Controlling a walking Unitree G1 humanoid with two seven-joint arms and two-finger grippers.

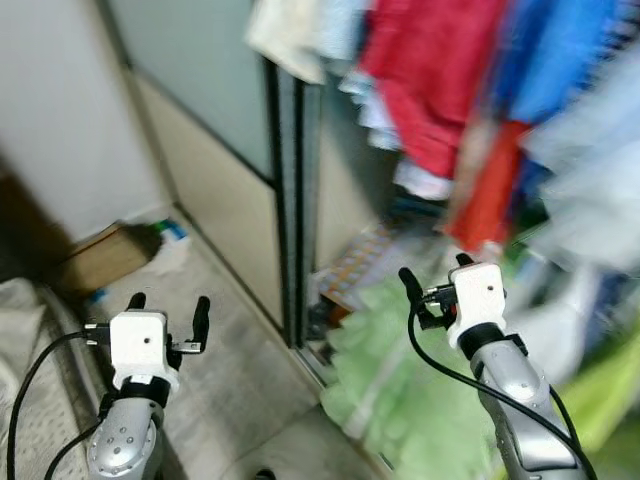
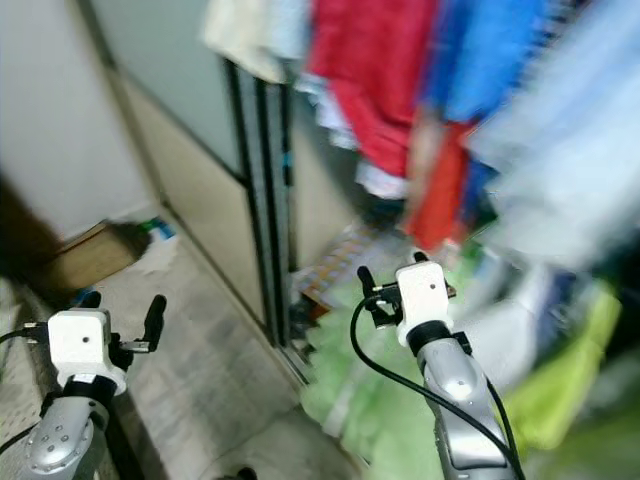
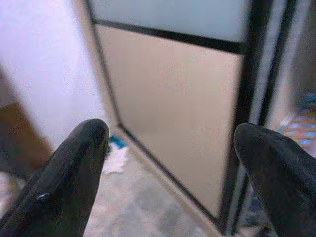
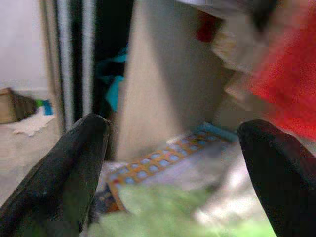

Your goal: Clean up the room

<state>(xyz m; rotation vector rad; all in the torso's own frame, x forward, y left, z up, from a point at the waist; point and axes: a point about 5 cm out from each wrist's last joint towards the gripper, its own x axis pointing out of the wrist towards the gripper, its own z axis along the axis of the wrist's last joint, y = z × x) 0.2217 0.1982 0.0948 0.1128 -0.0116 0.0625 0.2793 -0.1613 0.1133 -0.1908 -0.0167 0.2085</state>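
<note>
A pale green fabric heap [image 1: 400,370] is lying on the floor at the foot of an open closet, spilling out past the sliding door track. A patterned flat item [image 4: 163,160] with orange and blue squares is lying just behind the heap, inside the closet. Red garments [image 1: 435,70] and blue garments [image 1: 560,50] are hanging above, blurred.

The right gripper [image 1: 432,278] is hovering above the green heap, its arm raised and angled forward toward the closet, jaws spread wide and holding nothing. A black cable [image 1: 440,365] is looping down beside the silver forearm.

The left gripper [image 1: 167,312] is being held upright over the bare grey floor [image 1: 230,340], well apart from the heap, jaws likewise released and empty. It is pointing at the beige sliding door [image 3: 182,108] with its black frame.

A cardboard box [image 1: 100,258] is sitting against the wall, with white crumpled material [image 1: 170,250] lying just beside it.
</note>
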